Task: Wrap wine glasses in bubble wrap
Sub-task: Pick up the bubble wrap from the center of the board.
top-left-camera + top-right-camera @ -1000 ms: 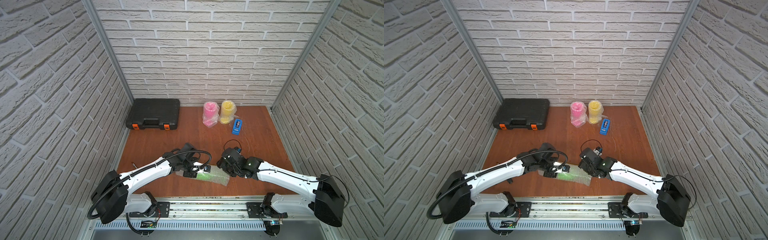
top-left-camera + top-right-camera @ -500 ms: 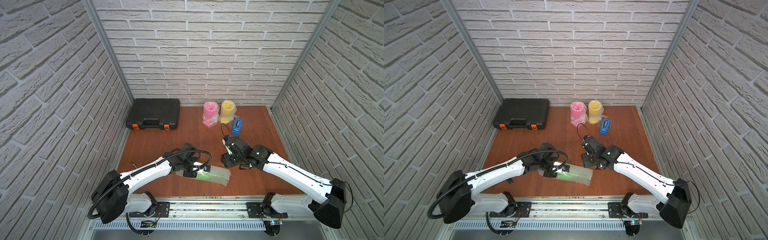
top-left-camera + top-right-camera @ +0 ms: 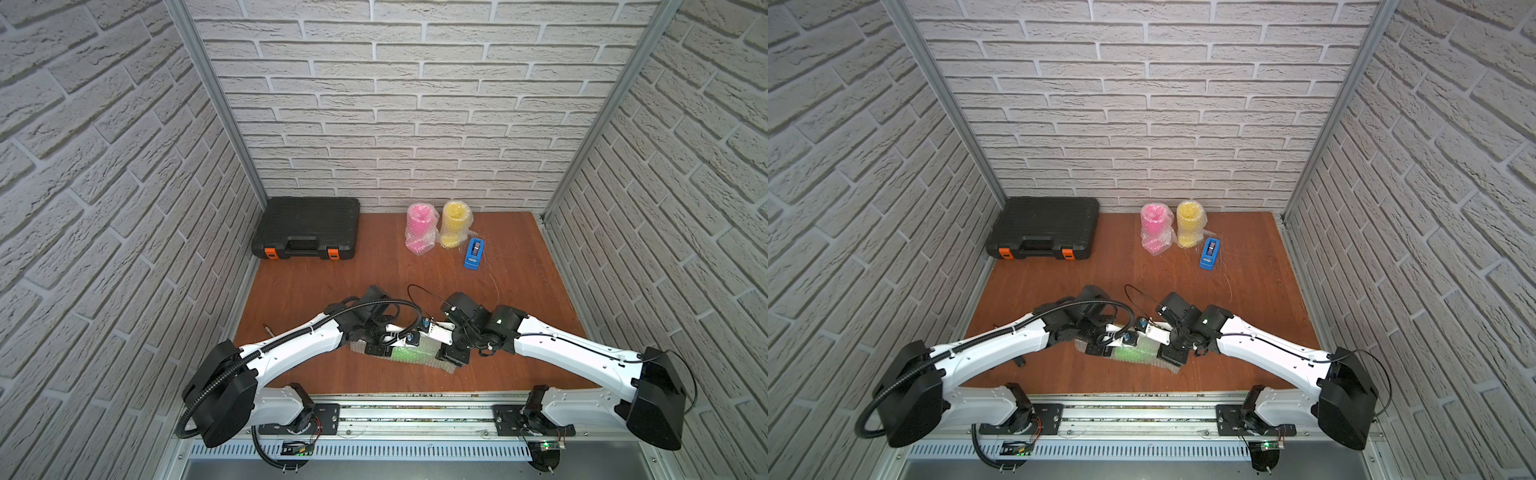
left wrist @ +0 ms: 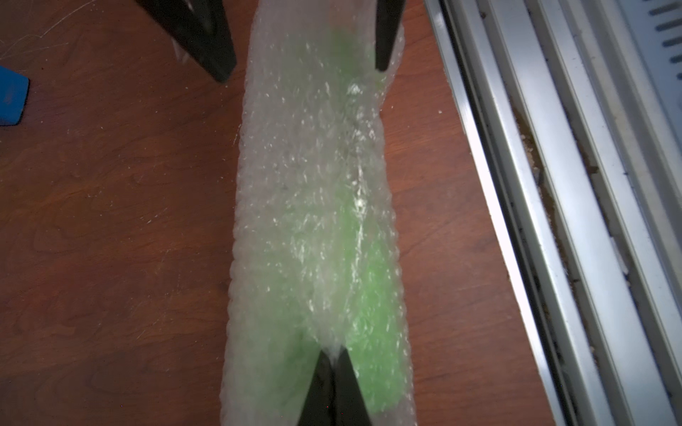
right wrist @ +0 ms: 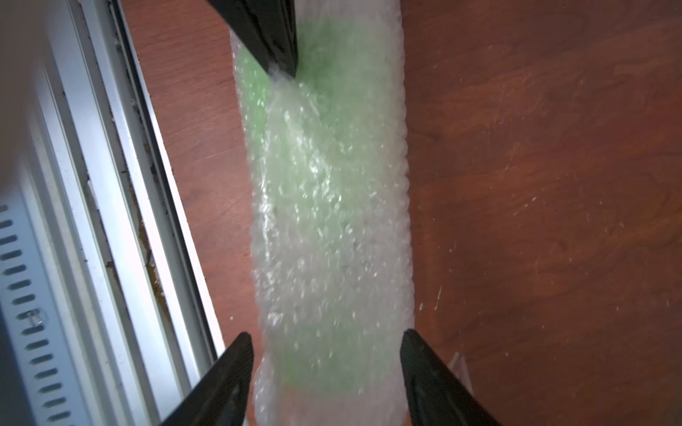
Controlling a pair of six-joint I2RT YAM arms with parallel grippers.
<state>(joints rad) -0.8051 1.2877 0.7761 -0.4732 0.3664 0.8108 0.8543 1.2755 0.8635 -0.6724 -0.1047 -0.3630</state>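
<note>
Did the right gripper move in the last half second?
Yes. The right gripper moved nearer the front rail, away from the tape dispenser, to straddle one end of the bubble wrap.

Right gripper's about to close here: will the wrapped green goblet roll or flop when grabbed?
Likely rolls: the green goblet lies sideways in a round tube of bubble wrap. The wrap's overhanging end looks soft; the right gripper would probably crush it. The left gripper seems to pinch only film, so the goblet may slide inside.
</note>
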